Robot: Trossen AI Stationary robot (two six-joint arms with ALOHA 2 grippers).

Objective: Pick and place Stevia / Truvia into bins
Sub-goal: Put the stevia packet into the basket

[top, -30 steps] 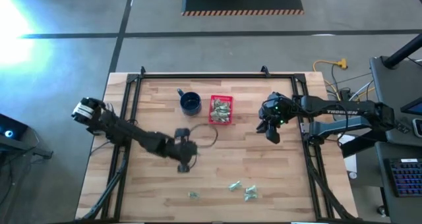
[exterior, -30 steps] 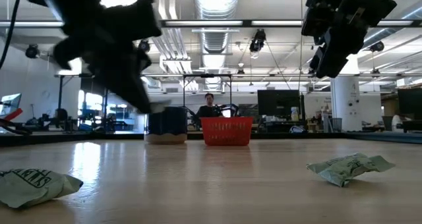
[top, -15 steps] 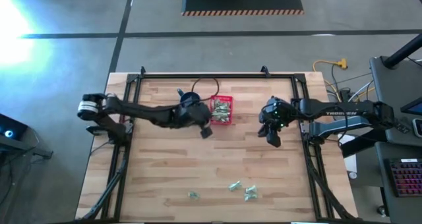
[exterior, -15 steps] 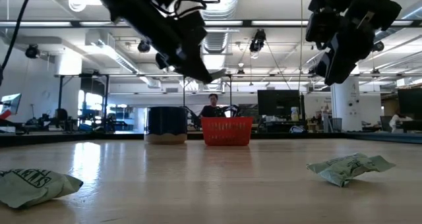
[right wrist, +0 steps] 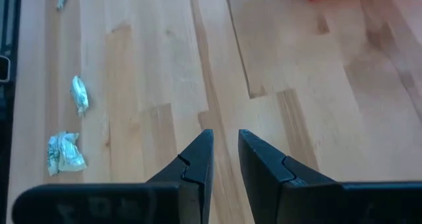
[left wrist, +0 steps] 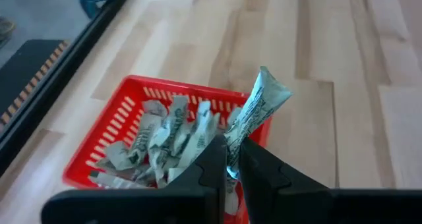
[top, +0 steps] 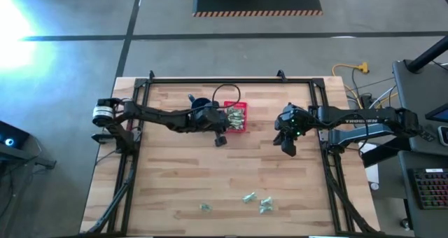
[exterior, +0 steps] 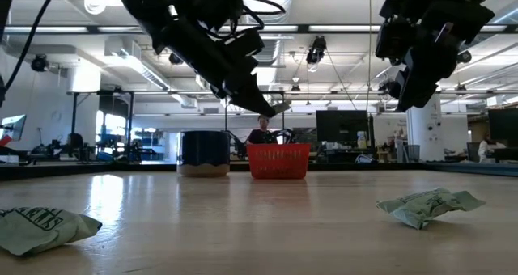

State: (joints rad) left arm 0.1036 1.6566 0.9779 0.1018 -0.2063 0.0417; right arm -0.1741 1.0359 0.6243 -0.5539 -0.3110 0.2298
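The left arm reaches out long across the tabletop (top: 175,182), stretched from its base at the left edge toward the middle of the far side, and its gripper (left wrist: 232,168) hangs right over the near rim of the red basket (left wrist: 132,102). Its jaws are pinched tight on one sachet (left wrist: 258,112), which stands up tilted between the two fingers, above the basket's edge. In the low view that left gripper (exterior: 271,112) slants down from the upper left, tip poised just above the red basket (exterior: 278,162), with the dark blue mug (exterior: 203,152) just beside it.

Inside the basket lies a crumpled heap of sachets (left wrist: 165,138), filling most of the floor of it.

Over on the right, the right arm runs in level from the right edge, elbow out, its gripper (right wrist: 224,159) held above bare wood well apart from the basket. Its jaws are parted by a narrow gap, nothing between them.

Loose sachets (top: 255,201) lie clustered near the front edge, well away from both arms.
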